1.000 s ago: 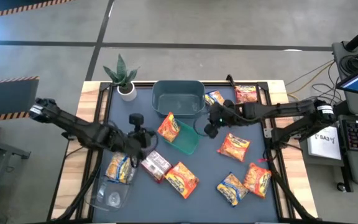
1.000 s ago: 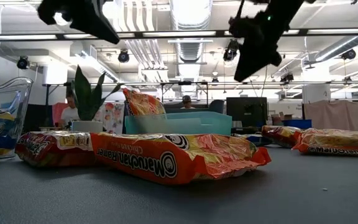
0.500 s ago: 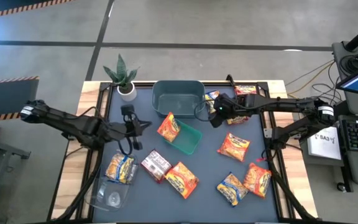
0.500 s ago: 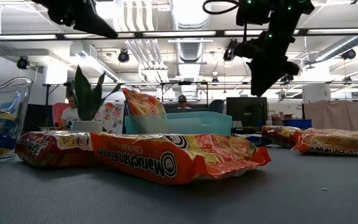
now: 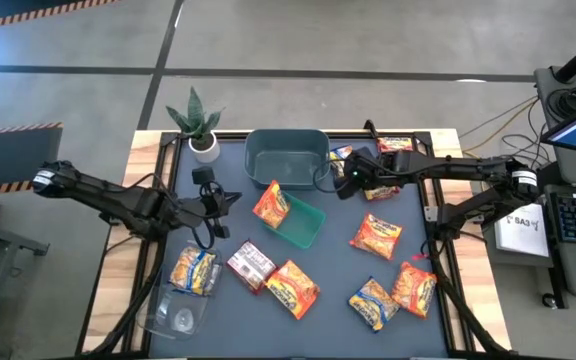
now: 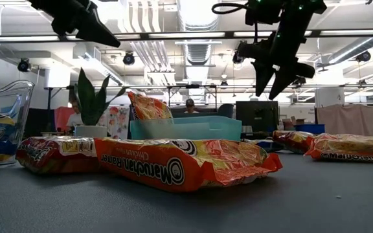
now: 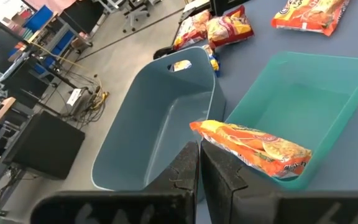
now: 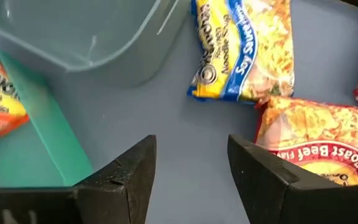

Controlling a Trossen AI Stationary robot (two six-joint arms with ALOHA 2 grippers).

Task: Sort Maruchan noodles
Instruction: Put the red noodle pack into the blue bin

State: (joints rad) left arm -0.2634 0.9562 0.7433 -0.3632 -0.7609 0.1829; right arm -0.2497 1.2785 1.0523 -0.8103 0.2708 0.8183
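Several Maruchan packets lie flat on the dark table. One orange packet (image 5: pixel 271 203) leans on the rim of the green tray (image 5: pixel 303 225). A yellow-with-blue packet (image 8: pixel 244 50) and an orange Roast Beef packet (image 8: pixel 319 140) lie just past my right gripper (image 8: pixel 191 168), which hovers open over bare table beside the grey-teal tub (image 5: pixel 288 155). My right gripper (image 5: pixel 348 182) holds nothing. My left gripper (image 5: pixel 208 195) is shut and empty, raised left of the tray. In its wrist view my left gripper (image 7: pixel 199 163) points toward the tub (image 7: pixel 157 124).
A potted plant (image 5: pixel 198 125) stands at the far left corner. A clear container (image 5: pixel 180 300) near the left front holds a yellow packet (image 5: pixel 193 270). More packets lie at the front: dark red-with-white (image 5: pixel 251 265), orange (image 5: pixel 290 287), and a group at right (image 5: pixel 393 290). Bare table shows front centre.
My left gripper has drawn back from the middle of the table toward the left and far edges. My right gripper has moved toward the far edge, from beside the green tray to the spot by the tub and the yellow-with-blue packet. No packet has moved.
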